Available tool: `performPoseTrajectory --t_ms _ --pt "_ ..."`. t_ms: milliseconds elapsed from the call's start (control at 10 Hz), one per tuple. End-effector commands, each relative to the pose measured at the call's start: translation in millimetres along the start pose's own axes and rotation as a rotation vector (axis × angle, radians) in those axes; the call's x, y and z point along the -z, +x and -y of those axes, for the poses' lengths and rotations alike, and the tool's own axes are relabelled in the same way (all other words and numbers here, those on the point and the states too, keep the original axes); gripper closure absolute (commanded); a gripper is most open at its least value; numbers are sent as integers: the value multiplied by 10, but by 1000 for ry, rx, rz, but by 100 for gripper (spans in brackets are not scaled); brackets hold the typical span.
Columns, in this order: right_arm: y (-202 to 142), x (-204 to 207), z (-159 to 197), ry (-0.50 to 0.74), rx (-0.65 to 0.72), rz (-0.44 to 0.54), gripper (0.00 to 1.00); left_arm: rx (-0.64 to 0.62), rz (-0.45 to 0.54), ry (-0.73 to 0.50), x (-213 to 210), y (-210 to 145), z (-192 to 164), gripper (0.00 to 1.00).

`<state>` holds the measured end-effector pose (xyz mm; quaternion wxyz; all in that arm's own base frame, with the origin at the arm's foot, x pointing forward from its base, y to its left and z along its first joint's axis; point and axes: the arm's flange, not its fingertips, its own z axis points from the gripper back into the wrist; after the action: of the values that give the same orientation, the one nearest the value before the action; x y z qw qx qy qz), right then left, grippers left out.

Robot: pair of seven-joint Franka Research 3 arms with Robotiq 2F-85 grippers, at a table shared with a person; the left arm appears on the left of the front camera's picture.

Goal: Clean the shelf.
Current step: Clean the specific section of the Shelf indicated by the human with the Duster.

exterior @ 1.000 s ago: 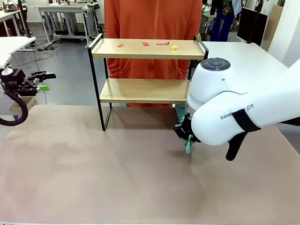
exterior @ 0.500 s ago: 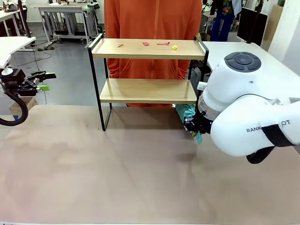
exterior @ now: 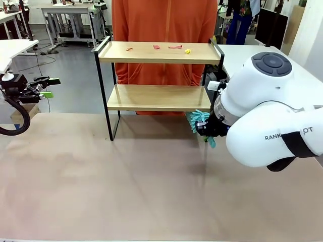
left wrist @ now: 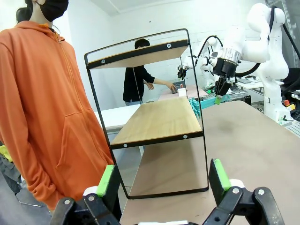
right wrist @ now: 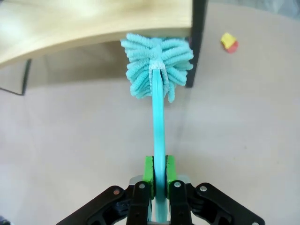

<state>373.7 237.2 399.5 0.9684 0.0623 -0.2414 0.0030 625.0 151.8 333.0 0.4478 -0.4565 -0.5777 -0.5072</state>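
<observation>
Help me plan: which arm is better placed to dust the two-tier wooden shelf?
Right: the right gripper grips the teal fluffy duster beside the shelf; the left gripper hangs open farther off.

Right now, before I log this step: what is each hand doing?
Left hand: open, empty.
Right hand: closed on the handle of the teal duster.

Clamped on the handle of a teal duster (right wrist: 158, 117) with the right gripper (right wrist: 158, 172). Fluffy head out far, by the shelf (right wrist: 70, 23) board, just left of its black post (right wrist: 197, 28). Small yellow-and-red scrap (right wrist: 228, 41) lying on the table (right wrist: 70, 136), right of that post.
</observation>
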Motion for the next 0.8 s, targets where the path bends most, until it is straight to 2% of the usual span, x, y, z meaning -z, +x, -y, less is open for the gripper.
performPoseTrajectory --t_ms 0,400,700 --pt "-245 -105 216 108 -103 -7 87 12 -10 -2 12 18 30 0" --pt "-317 -148 242 190 -365 -6 87 12 -10 -2 12 18 30 0" --pt "-487 -258 486 290 -531 -54 87 12 -10 -2 12 18 30 0"
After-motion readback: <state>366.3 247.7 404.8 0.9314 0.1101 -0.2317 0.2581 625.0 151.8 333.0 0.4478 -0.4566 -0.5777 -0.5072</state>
